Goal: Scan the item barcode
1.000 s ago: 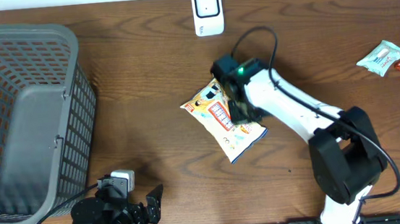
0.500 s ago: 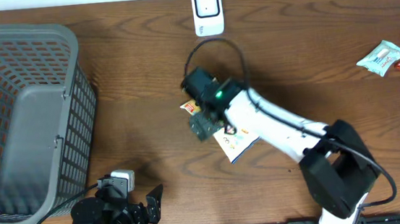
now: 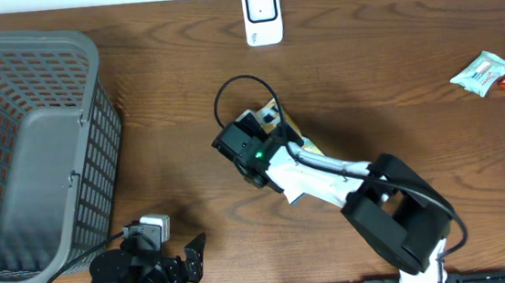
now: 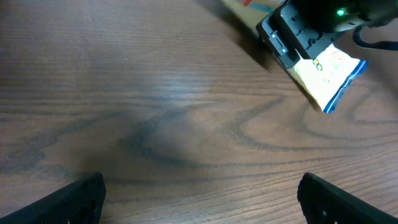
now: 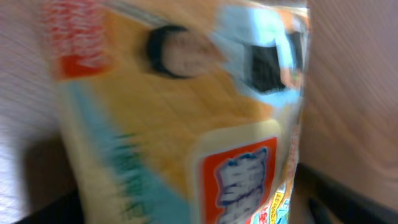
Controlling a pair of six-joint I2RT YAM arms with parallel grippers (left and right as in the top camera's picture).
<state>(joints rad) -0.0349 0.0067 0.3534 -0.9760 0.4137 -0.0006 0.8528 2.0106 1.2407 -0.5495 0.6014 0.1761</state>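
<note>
Plainly, the right gripper (image 5: 189, 206) hangs directly over the snack bag (image 5: 174, 124). In its own camera two dark tips sit at the lower corners, wide apart, and the bag's printed face fills most of the view between and beyond them. I see no pinch on the film. From above, the bag lies near the middle of the table (image 3: 165, 85). Its long axis seems to run from the far side toward the near-right, under the wrist and forearm, so only its two ends show. The white scanner (image 3: 262, 14), as I take that unit to be, stands at the far edge, well apart and straight beyond the bag's far end. Any presenting move would therefore go away from the robot. The left gripper (image 4: 199, 186) is spread and empty, raised at the near edge, left of the bag, so the right arm is clearly the nearer one. No barcode is visible anywhere. The right wrist picture is smeared, the overhead hides most of the bag, and the left wrist camera catches only one blue-edged end.
</note>
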